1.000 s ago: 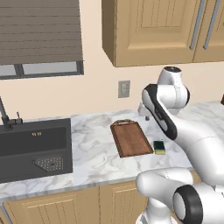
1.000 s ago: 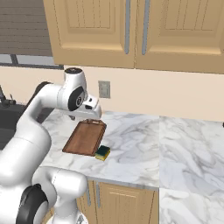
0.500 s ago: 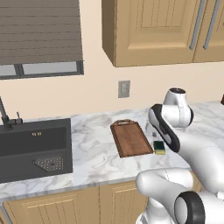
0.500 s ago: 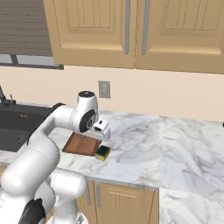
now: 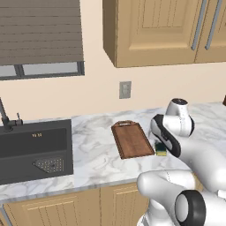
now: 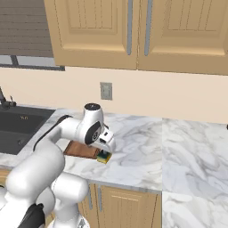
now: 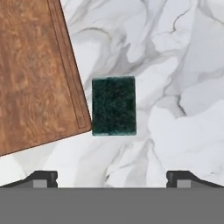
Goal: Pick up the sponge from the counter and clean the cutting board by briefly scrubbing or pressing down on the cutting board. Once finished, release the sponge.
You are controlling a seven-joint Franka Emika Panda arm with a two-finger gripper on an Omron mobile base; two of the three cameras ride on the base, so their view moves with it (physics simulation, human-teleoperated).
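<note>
Two dark fingertips sit wide apart, so your gripper is open and holding nothing. Just past them the sponge lies green side up on the counter, its corner right against the cutting board edge.

The white arm has been lowered and folded forward over the marbled white-grey bench. The end effector has been brought down above the small yellow, green-topped sponge, its fingertips spread wide.
</note>
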